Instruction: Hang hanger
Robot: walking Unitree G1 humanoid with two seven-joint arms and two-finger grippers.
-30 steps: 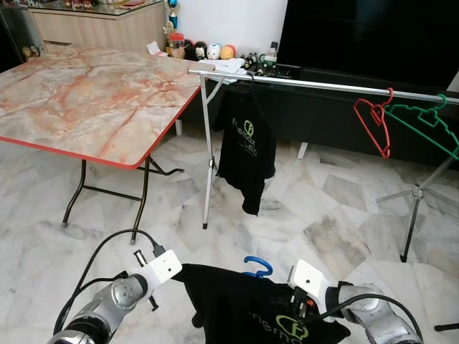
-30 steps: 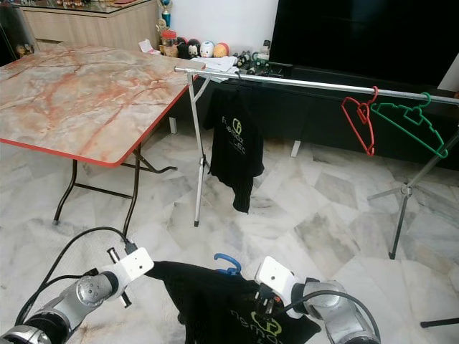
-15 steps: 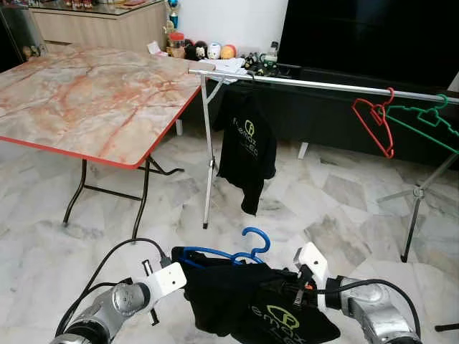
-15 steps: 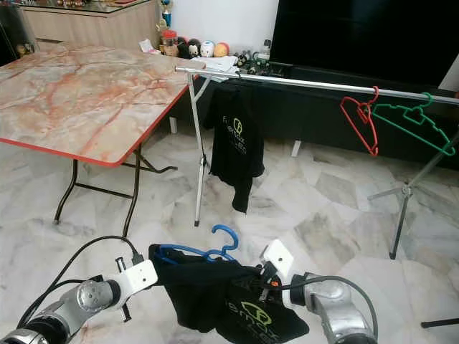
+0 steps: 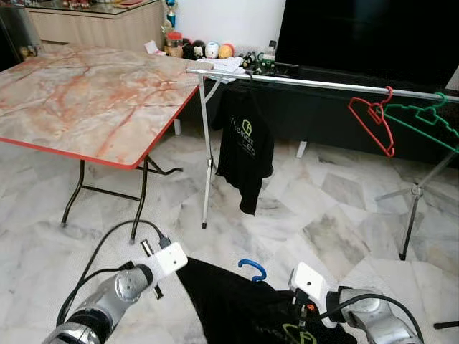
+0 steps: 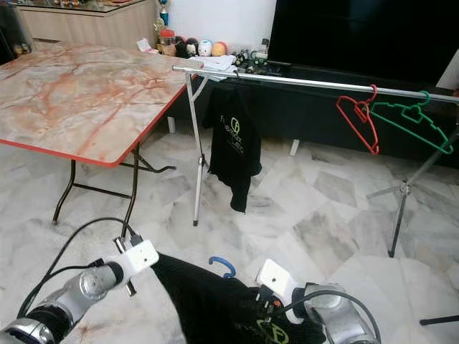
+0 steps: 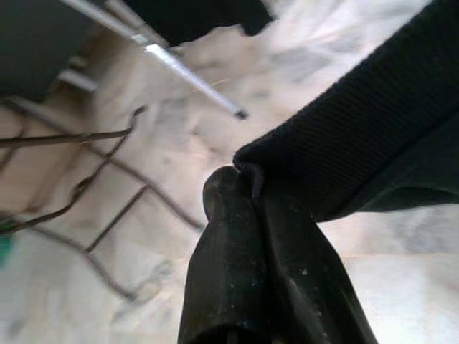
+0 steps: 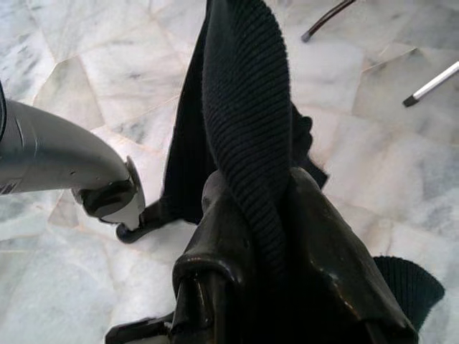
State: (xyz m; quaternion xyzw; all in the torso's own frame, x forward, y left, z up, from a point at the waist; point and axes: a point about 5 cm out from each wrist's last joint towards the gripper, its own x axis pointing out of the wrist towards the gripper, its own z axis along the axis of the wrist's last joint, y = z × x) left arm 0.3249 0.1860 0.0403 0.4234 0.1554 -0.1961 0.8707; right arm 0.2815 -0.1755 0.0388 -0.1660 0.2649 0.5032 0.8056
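Room: a living room with a white and grey marble floor (image 5: 308, 208); a large dark screen (image 5: 373, 36) stands at the back above a low dark cabinet.
Table: a folding table (image 5: 86, 93) with a marble-pattern top, a red edge and black metal legs takes the left side of the room.
Rail: a silver clothes rail (image 5: 301, 81) runs from the table corner to the right, on thin metal legs.
Hung shirt: a black T-shirt with a yellow logo (image 5: 245, 147) hangs at the left end of the rail.
Empty hangers: a red hanger (image 5: 373, 118) and a green hanger (image 5: 423, 122) hang side by side near the right end of the rail.
Small items: little figures and bottles (image 5: 208, 50) stand in a row behind the rail, near the wall.
Held shirt: a black shirt (image 5: 237, 308) is stretched low between the two arms, well apart from the rail.
Blue hanger: the hook of the blue hanger (image 5: 252, 268) rises from the collar of the held shirt.
Left gripper: the left gripper (image 7: 254, 197) has its fingers closed tight on a ribbed edge of the black shirt.
Right gripper: the right gripper (image 8: 254, 204) has its fingers apart around a ribbed band of the same shirt.
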